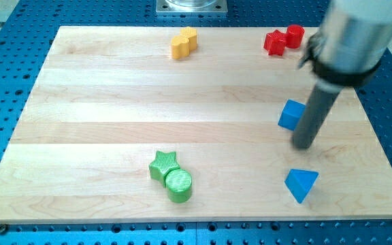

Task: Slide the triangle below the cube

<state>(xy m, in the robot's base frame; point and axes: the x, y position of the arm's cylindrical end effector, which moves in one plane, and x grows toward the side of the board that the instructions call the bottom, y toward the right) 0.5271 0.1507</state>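
Triangle, blue (301, 184), lies at the board's lower right, at 6 o'clock from the blue cube (292, 114) and apart from it. My tip (304, 145) sits just beside the cube at its 5 o'clock, possibly touching; the blur hides any gap. Rod leans up toward 1 o'clock, bare, clamping nothing. Green star (163, 164) touches green cylinder (179, 184). Yellow (183, 43) and red blocks (282, 39) at 12 o'clock edge. No legible writing on the wooden board (101, 116).
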